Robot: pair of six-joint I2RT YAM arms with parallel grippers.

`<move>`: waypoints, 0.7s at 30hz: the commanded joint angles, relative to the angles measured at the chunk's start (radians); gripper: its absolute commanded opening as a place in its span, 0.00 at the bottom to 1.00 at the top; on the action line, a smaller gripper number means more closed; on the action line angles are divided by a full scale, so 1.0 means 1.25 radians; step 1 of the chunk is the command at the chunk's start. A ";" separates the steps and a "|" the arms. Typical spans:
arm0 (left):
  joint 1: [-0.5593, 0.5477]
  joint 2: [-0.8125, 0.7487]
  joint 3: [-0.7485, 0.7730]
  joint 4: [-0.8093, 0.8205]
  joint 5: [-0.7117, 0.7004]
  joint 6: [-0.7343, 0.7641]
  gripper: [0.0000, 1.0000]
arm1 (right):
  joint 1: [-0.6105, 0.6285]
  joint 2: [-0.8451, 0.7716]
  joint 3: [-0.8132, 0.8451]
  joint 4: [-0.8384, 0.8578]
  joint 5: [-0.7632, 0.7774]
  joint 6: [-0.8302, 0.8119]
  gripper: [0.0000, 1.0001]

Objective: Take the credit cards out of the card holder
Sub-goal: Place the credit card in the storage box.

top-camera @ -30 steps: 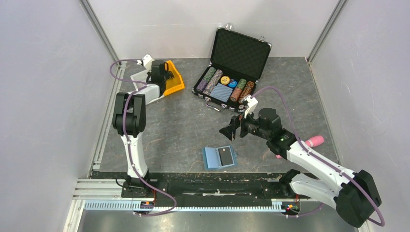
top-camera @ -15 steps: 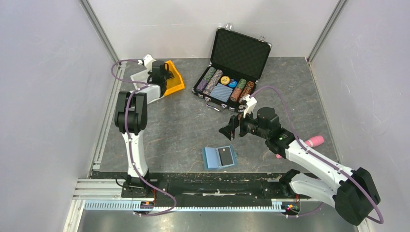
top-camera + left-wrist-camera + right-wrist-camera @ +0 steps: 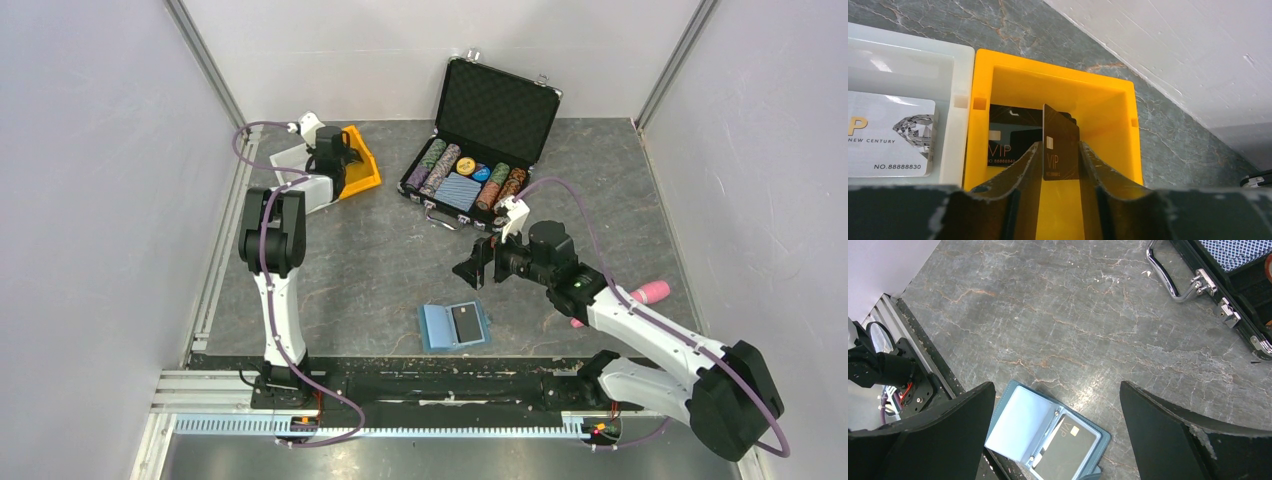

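Observation:
The light-blue card holder (image 3: 440, 326) lies open on the table near the front edge, with a black credit card (image 3: 464, 320) in its right pocket. In the right wrist view the holder (image 3: 1018, 425) and that card (image 3: 1065, 452) sit below my wide-open, empty right gripper (image 3: 1057, 390), which hovers above and behind the holder (image 3: 478, 266). My left gripper (image 3: 335, 150) is over the yellow bin (image 3: 365, 172). Its fingers are slightly parted around a black VIP card (image 3: 1062, 150) standing tilted between them. Another black card (image 3: 1008, 145) lies flat in the bin (image 3: 1108, 130).
A white tray (image 3: 908, 65) holding a silver card (image 3: 890, 135) adjoins the yellow bin on its left. An open black poker-chip case (image 3: 480, 150) stands at the back centre, its handle in the right wrist view (image 3: 1178, 285). A pink object (image 3: 652, 292) lies at the right.
My right gripper has drifted slightly left and back above the holder. My left arm has shifted a little at the bin. The holder has not moved.

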 commanded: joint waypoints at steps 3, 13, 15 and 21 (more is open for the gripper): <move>0.004 -0.006 0.043 0.007 -0.008 0.045 0.44 | -0.002 0.012 0.045 0.007 0.006 -0.009 0.98; 0.005 -0.035 0.091 -0.043 0.041 0.045 0.55 | -0.001 0.014 0.044 0.000 -0.006 -0.004 0.98; 0.005 -0.052 0.097 -0.059 0.049 0.036 0.57 | -0.001 0.021 0.046 -0.003 -0.012 -0.004 0.98; 0.005 -0.126 0.113 -0.116 0.065 0.018 0.63 | -0.001 0.044 0.078 -0.039 -0.062 -0.008 0.98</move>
